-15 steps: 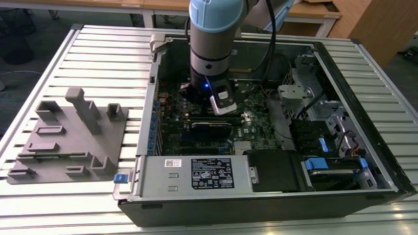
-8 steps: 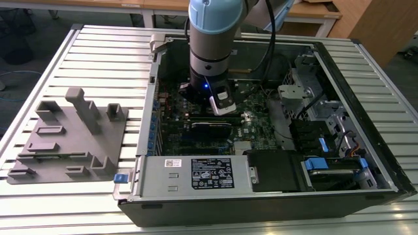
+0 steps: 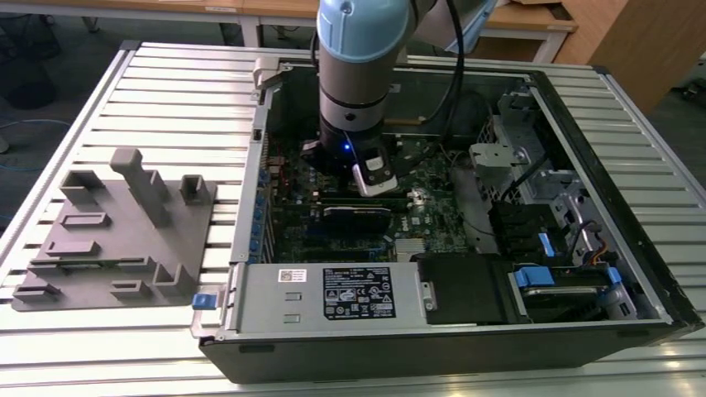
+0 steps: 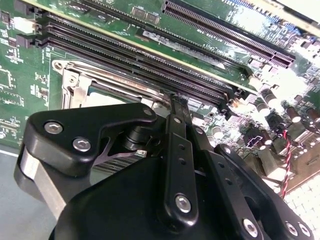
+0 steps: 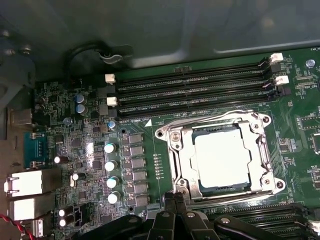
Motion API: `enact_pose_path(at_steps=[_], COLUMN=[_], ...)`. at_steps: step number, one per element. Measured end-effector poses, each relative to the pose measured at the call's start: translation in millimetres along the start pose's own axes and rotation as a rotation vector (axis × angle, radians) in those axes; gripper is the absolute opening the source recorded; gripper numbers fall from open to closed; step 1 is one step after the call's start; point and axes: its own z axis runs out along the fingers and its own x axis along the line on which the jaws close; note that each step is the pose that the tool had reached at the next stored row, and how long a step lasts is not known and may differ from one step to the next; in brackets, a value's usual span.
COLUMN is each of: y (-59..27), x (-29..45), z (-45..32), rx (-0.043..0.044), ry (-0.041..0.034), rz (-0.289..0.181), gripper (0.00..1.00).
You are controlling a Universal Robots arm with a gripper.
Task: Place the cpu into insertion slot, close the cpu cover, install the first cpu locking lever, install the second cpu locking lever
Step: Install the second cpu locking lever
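Note:
In the first wrist view the cpu (image 5: 222, 159), a pale square chip, lies flat in the insertion slot (image 5: 215, 131) on the green board. The cpu cover (image 5: 182, 160), a silver frame, is down around it. A thin metal lever (image 5: 210, 119) runs along one edge of the socket. My gripper (image 5: 174, 199) is shut, its black fingertips together right at a corner of the socket, and I cannot tell whether they pinch anything. In the second wrist view the gripper (image 4: 177, 102) hangs just over the socket rim (image 4: 75, 82). The exterior view has the gripper (image 3: 375, 178) low inside the open computer case.
Long black memory slots (image 5: 195, 87) run beside the socket, and a row of capacitors (image 5: 110, 165) stands close by. The case walls, a black-labelled power supply (image 3: 331, 294) and drive bays (image 3: 551, 223) hem the arm in. A grey fixture (image 3: 116, 231) lies on the slatted table.

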Motion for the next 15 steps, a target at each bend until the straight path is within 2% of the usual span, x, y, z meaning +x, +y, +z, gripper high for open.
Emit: enact_pose_path(at_steps=[5, 15], y=[-1.2, -2.5], x=[2.4, 4.1], z=[1.3, 1.5], rx=[-0.0053, -0.0055], ry=[0.0007, 0.0008], rz=[0.0, 0.0], gripper=[0.11, 0.11])
